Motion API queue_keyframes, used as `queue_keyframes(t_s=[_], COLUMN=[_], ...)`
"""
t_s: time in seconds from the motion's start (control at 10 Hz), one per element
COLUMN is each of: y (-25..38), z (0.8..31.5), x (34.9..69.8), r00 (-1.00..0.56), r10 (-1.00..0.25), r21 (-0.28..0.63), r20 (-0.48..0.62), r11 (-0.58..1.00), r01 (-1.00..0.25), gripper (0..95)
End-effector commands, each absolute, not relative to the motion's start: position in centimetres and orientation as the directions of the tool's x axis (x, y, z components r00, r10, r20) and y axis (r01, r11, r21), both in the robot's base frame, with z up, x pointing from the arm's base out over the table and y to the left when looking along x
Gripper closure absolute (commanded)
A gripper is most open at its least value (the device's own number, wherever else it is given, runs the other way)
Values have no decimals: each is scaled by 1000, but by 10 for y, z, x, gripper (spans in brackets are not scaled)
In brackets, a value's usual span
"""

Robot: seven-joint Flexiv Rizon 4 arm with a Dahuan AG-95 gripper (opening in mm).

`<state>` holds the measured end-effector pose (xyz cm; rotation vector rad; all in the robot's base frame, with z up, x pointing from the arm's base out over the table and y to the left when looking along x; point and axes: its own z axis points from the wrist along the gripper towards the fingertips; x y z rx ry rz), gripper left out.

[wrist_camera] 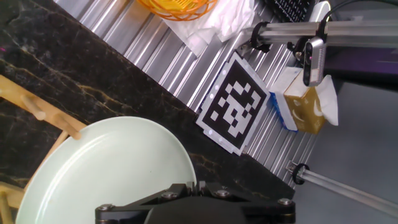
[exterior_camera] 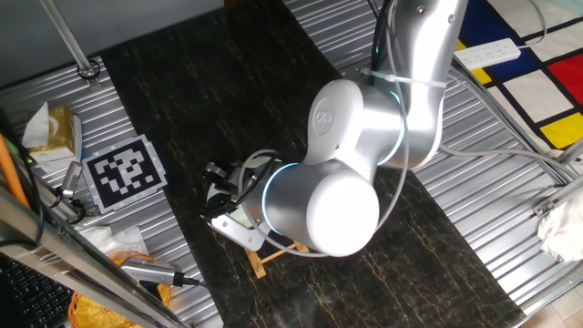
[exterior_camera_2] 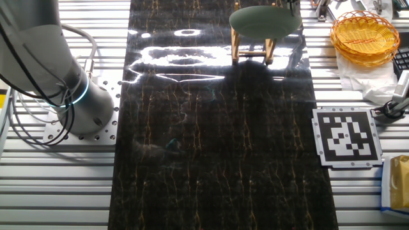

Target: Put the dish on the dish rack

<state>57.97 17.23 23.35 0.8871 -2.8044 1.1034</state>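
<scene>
Dark mat [exterior_camera_2: 217, 147], dish [exterior_camera_2: 265, 20] atop rack [exterior_camera_2: 252, 46]

Glossy silver arm [exterior_camera: 355, 173] with glowing cyan joint rings.

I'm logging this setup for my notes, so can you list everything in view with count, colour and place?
dish: one, pale mint green, resting on the rack at the far end of the mat
dish rack: one, light-brown wood, on the dark mat under the dish
mat: one, black with gold veins, down the middle of the table
marker tag: one, black and white, on the metal table beside the mat
basket: one, orange wire, on white wrapping near the rack
tissue box: one, yellowish, past the tag
arm: one, silver, over the rack
gripper: one, black, at the dish's rim; fingers hidden
</scene>
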Motion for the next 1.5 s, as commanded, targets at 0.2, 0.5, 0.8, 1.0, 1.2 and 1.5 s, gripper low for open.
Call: queue_keyframes(t_s=[0.2,0.5,0.8,1.0,1.2,1.5], y=[173,173,173,173,174,174], z=[233,233,233,233,233,232], x=[581,580,580,580,580,580], r00=[-841,-848,-862,-866,-872,-900], r10=[-500,-491,-468,-460,-452,-413], r21=[-621,-576,-560,-555,-541,-478], r20=[206,200,194,193,188,136], r11=[598,642,669,677,693,768], r01=[-507,-507,-488,-483,-476,-425], gripper=[950,380,380,380,570,570])
